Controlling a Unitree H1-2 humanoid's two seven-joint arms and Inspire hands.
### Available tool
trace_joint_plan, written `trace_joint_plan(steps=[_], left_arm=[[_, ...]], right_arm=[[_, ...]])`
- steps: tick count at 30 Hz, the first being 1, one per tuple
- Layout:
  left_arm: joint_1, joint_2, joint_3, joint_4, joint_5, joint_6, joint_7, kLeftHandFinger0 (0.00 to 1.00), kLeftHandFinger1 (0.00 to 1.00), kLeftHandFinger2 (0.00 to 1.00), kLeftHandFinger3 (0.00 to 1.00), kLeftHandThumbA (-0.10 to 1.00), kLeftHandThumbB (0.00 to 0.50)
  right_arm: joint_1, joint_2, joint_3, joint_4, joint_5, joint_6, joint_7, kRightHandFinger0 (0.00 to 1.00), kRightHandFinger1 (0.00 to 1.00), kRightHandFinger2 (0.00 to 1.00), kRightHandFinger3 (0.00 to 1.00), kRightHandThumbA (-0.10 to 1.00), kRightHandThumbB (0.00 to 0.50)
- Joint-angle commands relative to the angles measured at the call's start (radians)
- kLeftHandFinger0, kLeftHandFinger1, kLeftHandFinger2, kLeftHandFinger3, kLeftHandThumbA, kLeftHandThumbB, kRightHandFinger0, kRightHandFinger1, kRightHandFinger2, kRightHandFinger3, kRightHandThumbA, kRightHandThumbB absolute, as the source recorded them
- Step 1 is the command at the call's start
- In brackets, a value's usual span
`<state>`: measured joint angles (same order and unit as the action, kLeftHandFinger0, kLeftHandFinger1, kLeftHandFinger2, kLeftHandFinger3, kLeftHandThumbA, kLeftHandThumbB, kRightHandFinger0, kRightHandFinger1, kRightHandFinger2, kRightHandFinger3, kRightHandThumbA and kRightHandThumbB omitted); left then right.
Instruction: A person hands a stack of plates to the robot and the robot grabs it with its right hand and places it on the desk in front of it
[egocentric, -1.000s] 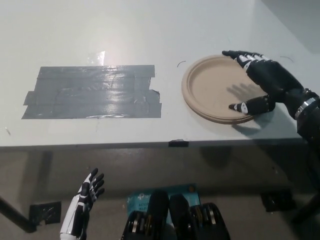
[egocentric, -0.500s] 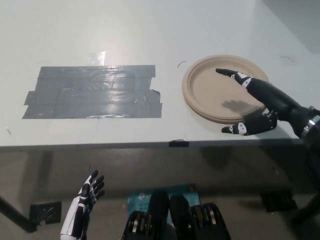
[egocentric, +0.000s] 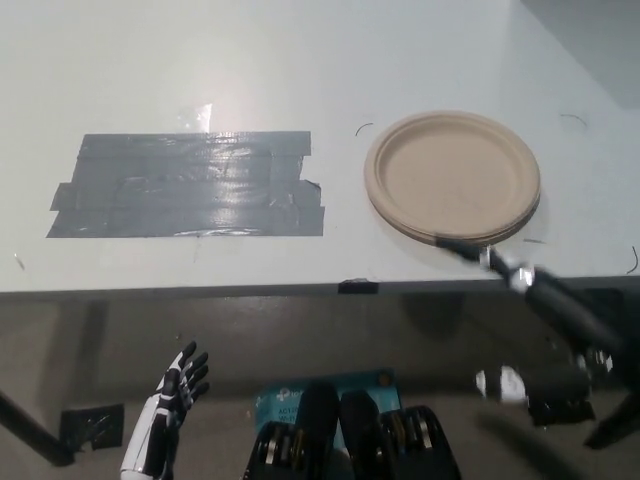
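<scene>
Round beige paper plate stack (egocentric: 452, 175) sits on the white desk (egocentric: 300, 60), front right. Black right hand (egocentric: 552, 300) beside its near rim, fingers spread, empty; white left hand (egocentric: 170, 395) low, fingers apart.

I'm viewing through the single head camera, looking steeply down onto the desk (egocentric: 200, 60) from above and behind the right hand (egocentric: 565, 312).

— Can you read anything from the head view?
— Only a little: AC12. You'll see white print on the blue sheet (egocentric: 275, 400) below the near edge of the desk (egocentric: 300, 60), but the rest is too small and blurred to make out.
— And the plates, the tape?
— The stack of plates (egocentric: 452, 178) and the grey tape patch (egocentric: 185, 185) show you plain surfaces only.
</scene>
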<state>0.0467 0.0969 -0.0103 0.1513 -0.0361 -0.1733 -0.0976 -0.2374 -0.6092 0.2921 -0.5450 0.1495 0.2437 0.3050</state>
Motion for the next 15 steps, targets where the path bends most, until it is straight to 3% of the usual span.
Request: trace_joint_plan(steps=[1,4,6,7,11,15], left_arm=[[0.017,0.005,0.003,-0.055,-0.031,-0.045,-0.022,1.0,1.0,1.0,1.0,1.0,0.238],[0.003,0.0,0.001,-0.046,-0.031,-0.047,-0.022,1.0,1.0,1.0,1.0,1.0,0.241],[0.002,-0.001,0.001,-0.045,-0.034,-0.044,-0.023,1.0,1.0,1.0,1.0,1.0,0.246],[0.01,-0.003,0.0,-0.047,-0.031,-0.044,-0.021,1.0,1.0,1.0,1.0,1.0,0.248],[0.038,-0.006,-0.006,-0.049,-0.031,-0.055,-0.024,1.0,1.0,1.0,1.0,1.0,0.241],[0.048,-0.003,-0.007,-0.052,-0.023,-0.055,-0.02,1.0,1.0,1.0,1.0,1.0,0.241]], right_arm=[[0.264,0.069,-0.156,-0.303,0.458,-0.114,-0.114,1.0,1.0,1.0,1.0,0.98,0.441],[0.282,0.157,-0.175,-0.201,0.414,-0.082,-0.114,1.0,1.0,1.0,1.0,1.0,0.398],[0.285,0.221,-0.177,-0.097,0.373,-0.102,-0.095,1.0,1.0,1.0,1.0,1.0,0.298],[0.29,0.264,-0.179,-0.023,0.362,-0.1,-0.088,1.0,1.0,1.0,1.0,0.99,0.276],[0.304,0.346,-0.178,0.145,0.261,-0.109,-0.071,1.0,1.0,1.0,1.0,0.96,0.279],[0.296,0.39,-0.178,0.3,0.168,-0.153,-0.046,1.0,1.0,1.0,1.0,0.97,0.194]])
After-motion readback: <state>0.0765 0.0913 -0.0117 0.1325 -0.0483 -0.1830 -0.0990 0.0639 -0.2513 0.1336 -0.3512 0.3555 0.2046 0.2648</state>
